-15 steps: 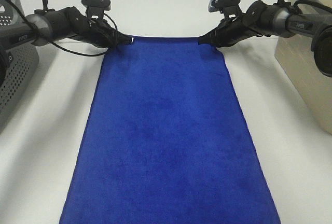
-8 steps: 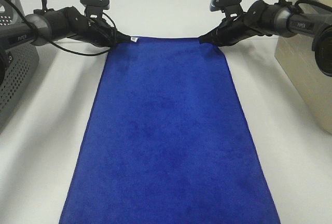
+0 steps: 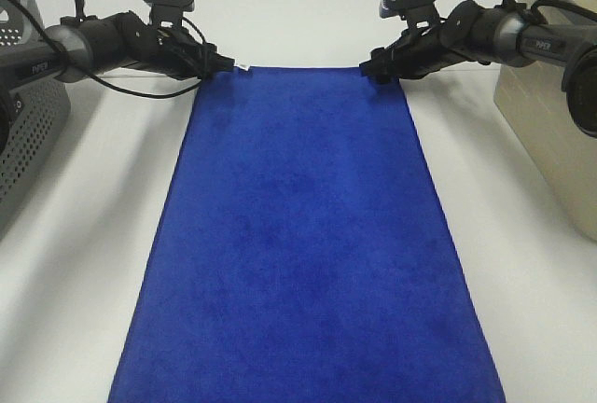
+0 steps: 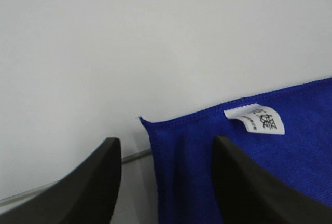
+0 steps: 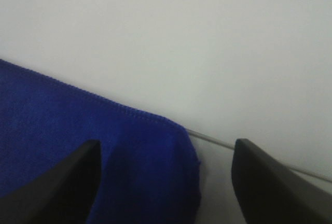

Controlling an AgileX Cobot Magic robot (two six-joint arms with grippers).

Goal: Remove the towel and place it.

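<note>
The royal-blue towel (image 3: pixel 303 235) lies flat and lengthwise on the white table (image 3: pixel 298 11), its near end running out of view. Its white tag (image 3: pixel 242 69) sits at the far left corner. My left gripper (image 3: pixel 220 62) is at that corner. In the left wrist view (image 4: pixel 166 182) its jaws stand apart, with the towel corner (image 4: pixel 290 151) lying between them and the tag just beyond the right one. My right gripper (image 3: pixel 371 62) is at the far right corner. In the right wrist view (image 5: pixel 166 182) it is open wide over the towel corner (image 5: pixel 62 125).
A grey perforated basket (image 3: pixel 23 132) stands at the left table edge. A beige bin (image 3: pixel 550 114) stands at the right edge, close behind my right arm. Bare white table lies on both sides of the towel and beyond its far edge.
Both grippers have opened and let go of the towel's far corners, and drawn back a little. The far edge now lies flat and the tag shows.
</note>
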